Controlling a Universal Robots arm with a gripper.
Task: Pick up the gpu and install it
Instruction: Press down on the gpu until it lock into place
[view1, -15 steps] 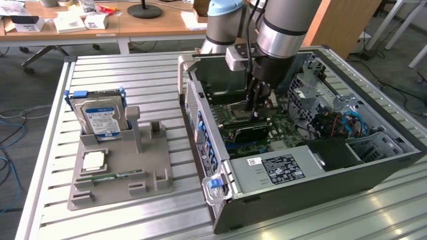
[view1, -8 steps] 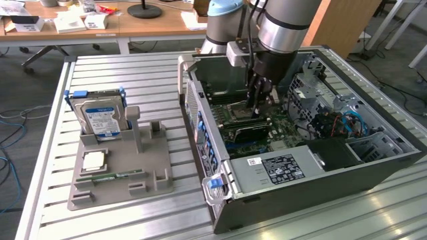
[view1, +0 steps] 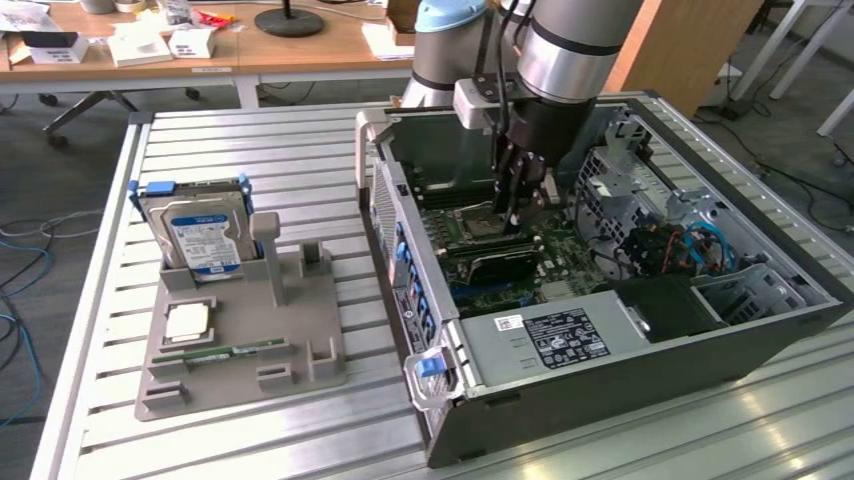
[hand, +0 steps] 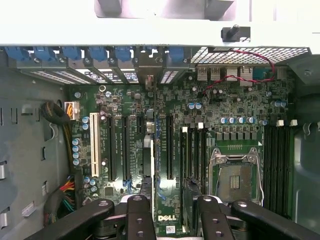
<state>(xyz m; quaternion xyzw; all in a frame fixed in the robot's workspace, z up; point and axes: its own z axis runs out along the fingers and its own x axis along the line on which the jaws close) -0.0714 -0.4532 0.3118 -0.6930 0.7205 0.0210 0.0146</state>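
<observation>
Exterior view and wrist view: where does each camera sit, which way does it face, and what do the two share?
Exterior view: off the arm, raised, looking down across the slatted table at the open computer case; the arm reaches down into the case, its gripper above the motherboard.
Wrist view: on the wrist, facing straight down into the case at the motherboard; the dark fingers show at the picture's edge, open, with nothing held between them.
Shared: the motherboard, its CPU socket and the case.

One computer case (view1: 641, 330), one hard drive (view1: 203, 235), perhaps one memory stick (view1: 220, 353).
</observation>
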